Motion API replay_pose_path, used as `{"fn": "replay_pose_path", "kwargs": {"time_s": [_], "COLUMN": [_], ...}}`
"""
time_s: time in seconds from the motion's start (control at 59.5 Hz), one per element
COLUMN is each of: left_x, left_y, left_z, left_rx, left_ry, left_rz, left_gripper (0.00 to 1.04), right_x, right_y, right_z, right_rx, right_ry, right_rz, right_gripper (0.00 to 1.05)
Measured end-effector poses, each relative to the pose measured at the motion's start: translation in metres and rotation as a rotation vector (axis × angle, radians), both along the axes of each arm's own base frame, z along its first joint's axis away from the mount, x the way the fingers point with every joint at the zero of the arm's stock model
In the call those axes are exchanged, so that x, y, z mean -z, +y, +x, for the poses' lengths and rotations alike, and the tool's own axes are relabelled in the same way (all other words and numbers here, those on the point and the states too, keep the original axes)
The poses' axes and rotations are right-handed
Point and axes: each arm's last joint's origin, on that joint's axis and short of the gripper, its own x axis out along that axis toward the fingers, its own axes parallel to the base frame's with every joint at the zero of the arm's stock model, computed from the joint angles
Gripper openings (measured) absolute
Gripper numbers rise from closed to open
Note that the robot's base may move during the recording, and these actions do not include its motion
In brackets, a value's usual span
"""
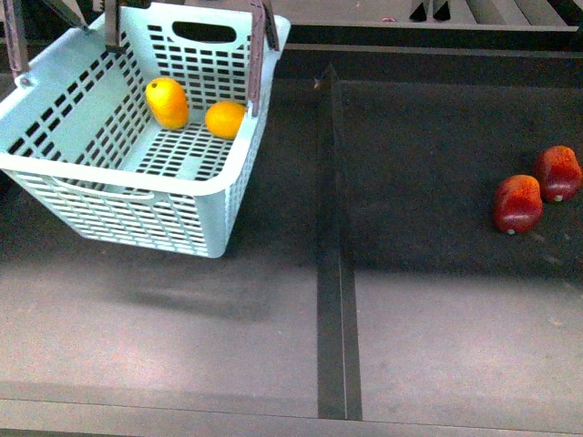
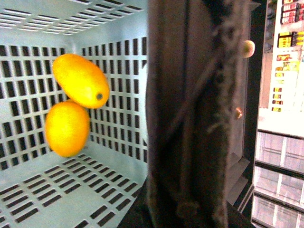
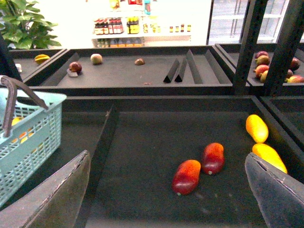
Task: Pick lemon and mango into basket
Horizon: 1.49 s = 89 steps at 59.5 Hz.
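1. Basket (image 1: 137, 196): pale blue-teal, slotted lattice on sides & floor; we see a brown handle (image 1: 257, 55).
2. Mango (image 1: 168, 102): yellow-orange, w/ a small dark spot at one end.
3. Lemon (image 1: 225, 119): yellow-orange too; in the left wrist view we can't tell them apart by colour.
4. Two red fruits (image 1: 517, 203), dark red w/ brighter red patches.
5. Two more yellow fruits (image 3: 257, 128) in right wrist view.
6. Worktop (image 1: 437, 346): dark grey-black, plain.
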Motion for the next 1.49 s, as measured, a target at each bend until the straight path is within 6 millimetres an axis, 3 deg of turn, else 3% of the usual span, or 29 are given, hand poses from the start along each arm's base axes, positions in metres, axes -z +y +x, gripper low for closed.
{"fn": "replay_pose_path", "kwargs": {"time_s": [0.084, 0.269, 0.369, 0.521, 0.621, 0.705, 0.756, 0.84, 0.89, 0.94, 1.008, 1.092, 1.26, 1.495], "left_x": [0.015, 0.014, 0.010, -0.018, -0.038, -0.057, -0.063, -0.065, -0.065, -0.065, -0.065, -0.056, -0.034, -0.021], "left_y": [-0.010, -0.011, -0.007, 0.004, 0.020, 0.040, 0.042, 0.040, 0.040, 0.043, 0.054, 0.064, 0.075, 0.090], "left_z": [-0.010, -0.032, -0.036, -0.053, -0.079, -0.121, -0.133, -0.151, -0.169, -0.189, -0.214, -0.236, -0.273, -0.316], "left_rx": [0.033, 0.117, 0.098, -0.012, -0.151, -0.260, -0.259, 0.078, 0.272, 0.369, 0.407, 0.438, 0.494, 0.510], "left_ry": [0.045, 0.032, 0.029, -0.031, 0.010, 0.131, 0.145, -0.080, -0.292, -0.450, -0.528, -0.506, -0.455, -0.469], "left_rz": [-0.020, -0.026, -0.015, 0.014, 0.060, 0.163, 0.180, 0.255, 0.470, 0.747, 1.063, 1.255, 1.358, 1.381], "left_gripper": [0.04, 0.04, 0.21, 0.51, 0.70, 0.93, 0.99, 0.86, 0.76, 0.65, 0.51, 0.35, 0.03, 0.03], "right_x": [0.000, 0.000, 0.000, 0.000, 0.000, 0.000, 0.000, 0.000, 0.000, 0.000, 0.000, 0.000, 0.000, 0.000], "right_y": [0.000, 0.000, 0.000, 0.000, 0.000, 0.000, 0.000, 0.000, 0.000, 0.000, 0.000, 0.000, 0.000, 0.000], "right_z": [0.000, 0.000, 0.000, 0.000, 0.000, 0.000, 0.000, 0.000, 0.000, 0.000, 0.000, 0.000, 0.000, 0.000], "right_rx": [0.000, 0.000, 0.000, 0.000, 0.000, 0.000, 0.000, 0.000, 0.000, 0.000, 0.001, 0.000, 0.000, 0.000], "right_ry": [0.000, 0.000, 0.000, 0.000, 0.000, 0.000, 0.000, 0.000, 0.000, 0.000, 0.000, 0.000, 0.000, 0.000], "right_rz": [0.000, 0.000, 0.000, 0.000, 0.000, 0.000, 0.000, 0.000, 0.000, 0.000, 0.000, 0.000, 0.000, 0.000], "right_gripper": [0.96, 0.96, 0.96, 0.96, 0.96, 0.96, 0.96, 0.96, 0.96, 0.96, 0.96, 0.96, 0.96, 0.96]}}
